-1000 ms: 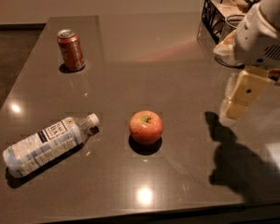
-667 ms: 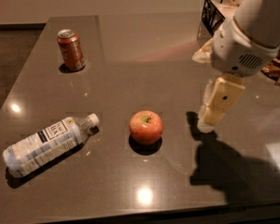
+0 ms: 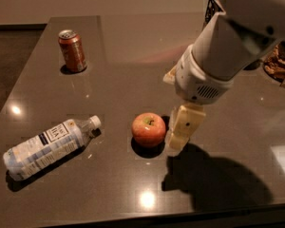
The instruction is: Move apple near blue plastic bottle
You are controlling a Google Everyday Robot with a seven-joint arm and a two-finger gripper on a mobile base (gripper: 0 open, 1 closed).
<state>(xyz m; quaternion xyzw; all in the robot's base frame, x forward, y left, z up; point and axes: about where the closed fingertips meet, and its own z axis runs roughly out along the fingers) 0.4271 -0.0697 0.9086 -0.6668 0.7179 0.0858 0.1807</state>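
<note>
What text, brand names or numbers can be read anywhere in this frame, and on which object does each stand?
Nothing here can be read as words.
blue plastic bottle: the white-and-dark-blue label carries print, too blurred to read.
soda can: no legible marking.
apple, the gripper just right of it, and the table: no writing visible.

The hand [image 3: 180, 132] is seen hanging just right of the apple [image 3: 148, 128]; the blue plastic bottle [image 3: 50, 146] is laid flat further left on the tabletop [image 3: 133, 56].
</note>
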